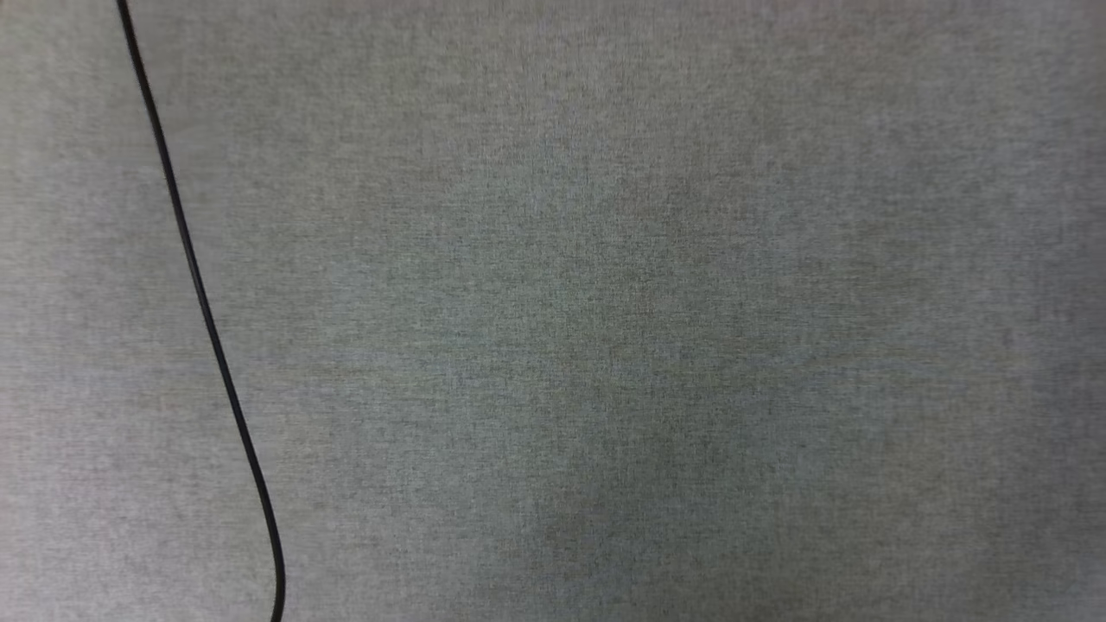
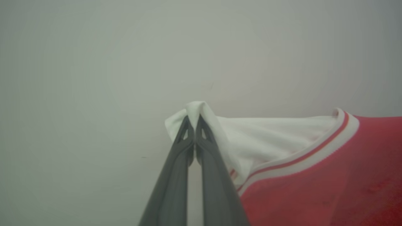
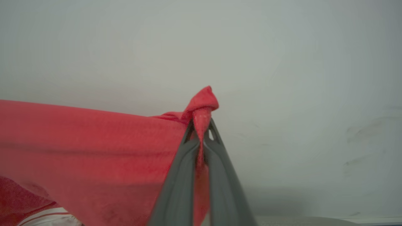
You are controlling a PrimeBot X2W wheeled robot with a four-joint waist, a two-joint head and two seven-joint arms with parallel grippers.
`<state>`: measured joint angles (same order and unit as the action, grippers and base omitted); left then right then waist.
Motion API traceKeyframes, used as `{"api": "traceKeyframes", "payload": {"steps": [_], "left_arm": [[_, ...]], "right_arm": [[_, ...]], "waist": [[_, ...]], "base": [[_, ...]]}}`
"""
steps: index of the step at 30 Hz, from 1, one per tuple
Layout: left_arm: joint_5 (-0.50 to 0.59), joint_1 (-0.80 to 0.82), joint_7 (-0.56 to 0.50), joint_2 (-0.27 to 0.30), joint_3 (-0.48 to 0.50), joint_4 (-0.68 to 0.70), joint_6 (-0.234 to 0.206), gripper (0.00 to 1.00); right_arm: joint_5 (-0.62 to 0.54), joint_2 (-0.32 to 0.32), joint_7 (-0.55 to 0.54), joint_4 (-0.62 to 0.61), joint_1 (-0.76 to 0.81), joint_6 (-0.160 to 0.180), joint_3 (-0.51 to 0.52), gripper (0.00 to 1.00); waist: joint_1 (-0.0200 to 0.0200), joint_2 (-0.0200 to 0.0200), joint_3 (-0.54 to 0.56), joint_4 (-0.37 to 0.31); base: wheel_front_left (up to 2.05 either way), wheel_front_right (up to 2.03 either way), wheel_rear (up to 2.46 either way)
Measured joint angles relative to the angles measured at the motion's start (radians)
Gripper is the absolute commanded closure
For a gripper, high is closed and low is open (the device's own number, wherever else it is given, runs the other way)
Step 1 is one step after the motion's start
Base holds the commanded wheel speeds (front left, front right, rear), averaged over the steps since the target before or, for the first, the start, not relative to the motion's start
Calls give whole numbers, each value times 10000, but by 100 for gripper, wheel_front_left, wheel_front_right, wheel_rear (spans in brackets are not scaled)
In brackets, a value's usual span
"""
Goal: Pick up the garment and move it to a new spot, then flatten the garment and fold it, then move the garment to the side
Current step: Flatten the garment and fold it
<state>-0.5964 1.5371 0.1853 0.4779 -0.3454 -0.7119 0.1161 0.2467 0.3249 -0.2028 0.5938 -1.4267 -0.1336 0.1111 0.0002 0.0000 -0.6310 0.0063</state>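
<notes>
Head view: looks down on a grey woven surface (image 1: 657,302), crossed at the left by a thin black cable (image 1: 200,294) running from top edge to bottom edge. Left wrist view: looks along the left gripper (image 2: 194,121), jaws pressed together and pinching a peak of white cloth at the tips. Belongs to the sleeve (image 2: 270,138) of the garment (image 2: 314,191), with striped trim (image 2: 301,157) curving just beside the fingers and the red body spreading to the right of that view, against a pale, blurred background. Right wrist view: looks along the right gripper (image 3: 201,125), jaws likewise clamped, here on a bunched red tuft poking up past the tips. Shows plain red cloth sweeping to the left of that view and sagging toward the bottom edge, with a scrap of white and trim at the lower left corner. By the look of both wrist views, held up off any support and strung between the two grippers, one end in each. Judged from this: pick-up done, carry to the new spot probably in hand. Leaves laying down, flattening, folding and moving aside, with no fold visible. Between views: gives the surface and cable from the head, adds the sleeve grip and trim detail from the left wrist, and adds the red-edge grip and the slack in the body from the right wrist. Cannot tell which red edge sits in the right jaws.
</notes>
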Motion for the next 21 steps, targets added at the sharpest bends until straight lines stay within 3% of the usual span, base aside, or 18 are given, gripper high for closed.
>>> {"api": "traceKeyframes", "payload": {"steps": [10,21], "left_arm": [[-907,-1802,407,-167,-474,-1152,157,100],[-1921,-5950,732,-48,-823,-293,165,100]], "right_arm": [[1058,-311,686,1580,1074,12,-863,100],[1942,-203,947,1124,5132,8,-1463,100]], "waist": [[0,0,-79,7],[-2,0,1380,138]], "base": [[0,0,0],[0,0,0]]}}
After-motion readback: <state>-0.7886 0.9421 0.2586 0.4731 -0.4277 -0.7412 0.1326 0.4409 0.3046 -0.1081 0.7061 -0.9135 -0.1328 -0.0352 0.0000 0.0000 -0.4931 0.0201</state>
